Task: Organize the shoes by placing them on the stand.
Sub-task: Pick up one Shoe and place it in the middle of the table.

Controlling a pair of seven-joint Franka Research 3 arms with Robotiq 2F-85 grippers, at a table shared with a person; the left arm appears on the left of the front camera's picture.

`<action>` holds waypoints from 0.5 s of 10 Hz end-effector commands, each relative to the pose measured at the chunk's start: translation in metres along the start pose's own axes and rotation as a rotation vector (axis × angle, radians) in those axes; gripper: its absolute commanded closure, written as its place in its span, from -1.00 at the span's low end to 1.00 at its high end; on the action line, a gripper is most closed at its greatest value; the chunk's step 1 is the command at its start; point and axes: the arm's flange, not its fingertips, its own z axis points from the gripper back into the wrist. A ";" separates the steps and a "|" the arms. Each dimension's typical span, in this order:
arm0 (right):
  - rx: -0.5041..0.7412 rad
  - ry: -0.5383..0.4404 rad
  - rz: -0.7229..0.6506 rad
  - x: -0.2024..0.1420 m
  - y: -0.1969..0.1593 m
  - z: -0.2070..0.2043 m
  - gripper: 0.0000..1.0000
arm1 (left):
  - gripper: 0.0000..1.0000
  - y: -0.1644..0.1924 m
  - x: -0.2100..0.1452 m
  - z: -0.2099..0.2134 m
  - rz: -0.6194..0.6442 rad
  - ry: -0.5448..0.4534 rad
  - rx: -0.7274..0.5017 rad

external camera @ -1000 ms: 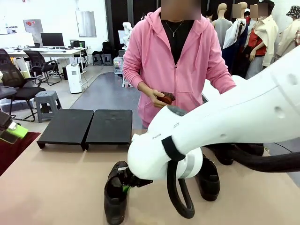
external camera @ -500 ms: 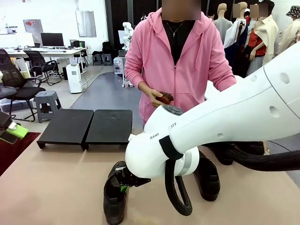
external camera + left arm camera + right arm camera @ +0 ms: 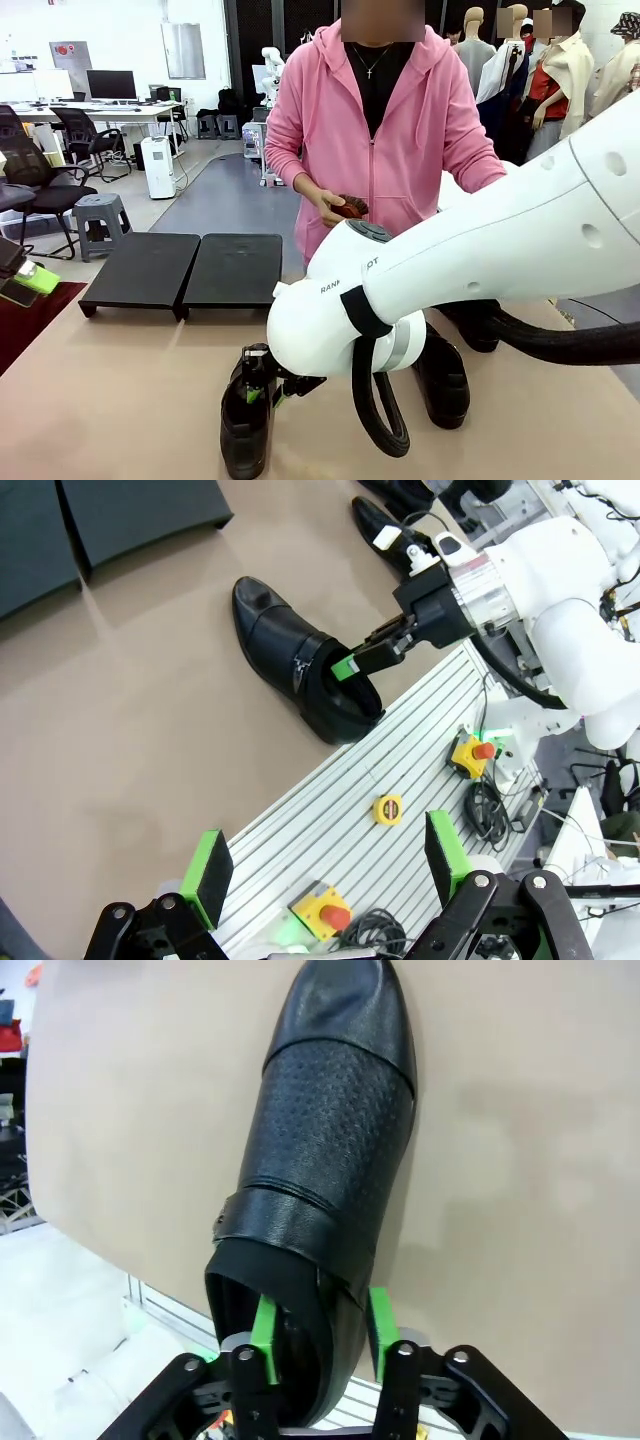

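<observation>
Right tool (image 3: 321,1318) newly parted, slack astride the shoe (image 3: 335,1140) collar

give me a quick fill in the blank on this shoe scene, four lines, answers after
1. The right gripper straddles the side wall of the black shoe, one green pad inside it and one ____.
2. That shoe rests on the ____, not on the stand.
3. The left gripper is ____ and holds nothing.
4. The person's hoodie is ____.
Missing words: outside; table; open; pink.
</observation>
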 end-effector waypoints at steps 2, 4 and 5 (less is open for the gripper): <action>0.037 0.016 0.056 -0.003 -0.016 0.061 -1.00 | -1.00 0.001 0.000 0.000 -0.013 -0.012 -0.024; -0.018 -0.033 0.101 0.002 -0.045 0.131 -1.00 | -1.00 0.001 0.000 0.000 -0.013 -0.012 -0.024; 0.005 -0.029 0.068 0.003 -0.057 0.148 -1.00 | -1.00 0.001 0.000 0.000 -0.013 -0.012 -0.024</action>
